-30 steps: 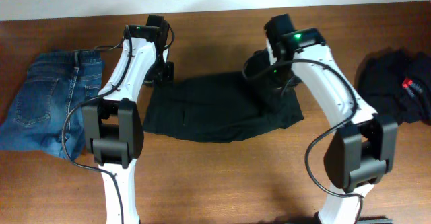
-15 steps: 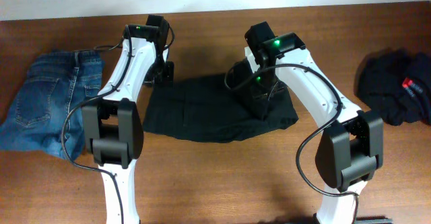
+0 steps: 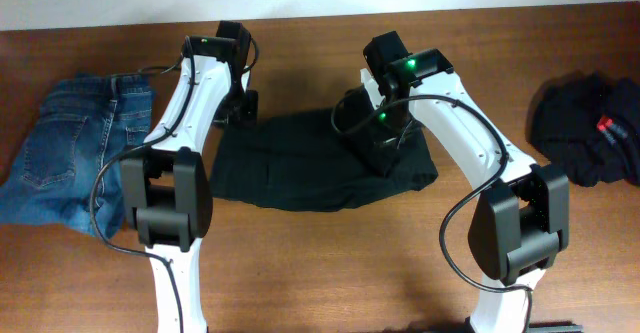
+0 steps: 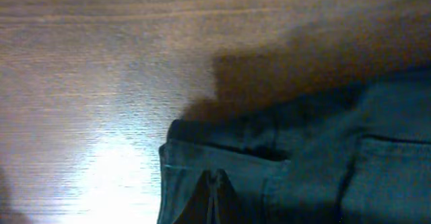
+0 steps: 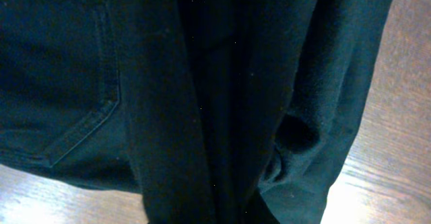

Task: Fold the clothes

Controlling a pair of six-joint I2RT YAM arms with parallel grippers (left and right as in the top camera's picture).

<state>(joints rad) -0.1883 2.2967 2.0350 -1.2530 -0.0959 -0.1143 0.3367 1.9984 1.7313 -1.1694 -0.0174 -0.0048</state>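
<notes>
The long black soft trousers (image 3: 300, 168) lie spread between my grippers. My left gripper (image 3: 243, 106) is closed at their corner and my right gripper (image 3: 385, 151) is closed in their bunched end; I cannot tell whether either pinches cloth. My right wrist view shows pocket stitching. Only overhead shows the bare brown wooden desk (image 3: 330, 263) behind both grippers, with folded blue denim jeans (image 3: 75, 158) outside my left.

- From above, the right arm (image 3: 465, 123) covers the fingertips of the right gripper (image 3: 383, 155) and the end of the black trousers (image 3: 290, 168) beneath them.
- The fingertips of the left gripper (image 3: 238, 108) sit hidden under the wrist of the left arm (image 3: 190, 88).
- The blue jeans (image 3: 70, 153) run off the left edge.
- The black garment (image 3: 570, 133) runs off the right edge, and its red label (image 3: 606, 126) is too small to read.
- Both wrist views are dim and blurred. The trouser cloth is cut off at their lower edges, and the fingers are lost in the dark.
</notes>
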